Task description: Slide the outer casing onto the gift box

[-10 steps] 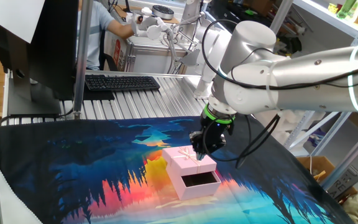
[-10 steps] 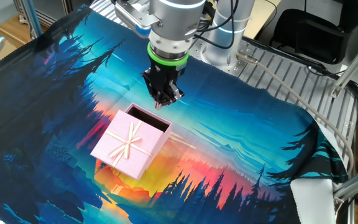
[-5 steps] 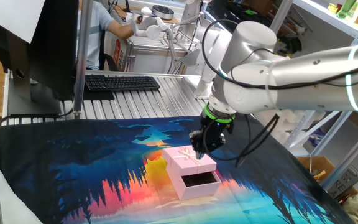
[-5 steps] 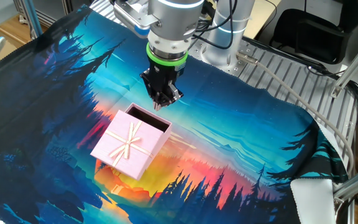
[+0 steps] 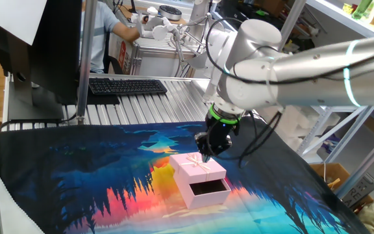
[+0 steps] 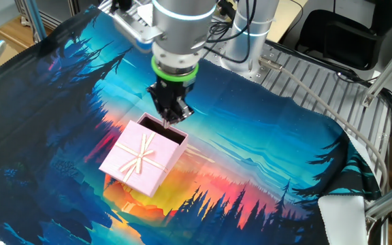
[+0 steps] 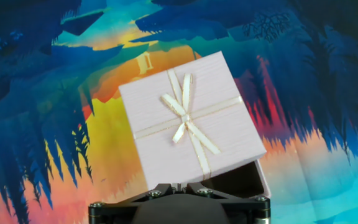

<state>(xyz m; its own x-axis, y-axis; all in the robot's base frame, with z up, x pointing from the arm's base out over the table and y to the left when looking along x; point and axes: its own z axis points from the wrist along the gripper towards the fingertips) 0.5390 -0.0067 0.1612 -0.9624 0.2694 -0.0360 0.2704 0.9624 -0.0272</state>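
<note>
The outer casing (image 6: 141, 160), its cream bow (image 7: 185, 117) on top, lies partly over the top of the gift box, which stands on the bench's bright forest-print cloth (image 6: 264, 170) and whose dark inside shows at one end; the tool (image 6: 171, 117) hovers above that end, fingers together, holding nothing; no readable writing shows.

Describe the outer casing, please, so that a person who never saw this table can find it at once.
Look at the colourful forest-sunset cloth that covers the table, then at its orange middle just below the gripper. There the outer casing sits as a pale pink square sleeve. A thin cream ribbon cross with a small bow marks its top, unlike the gift box, whose dark inside shows at one open edge.
</note>
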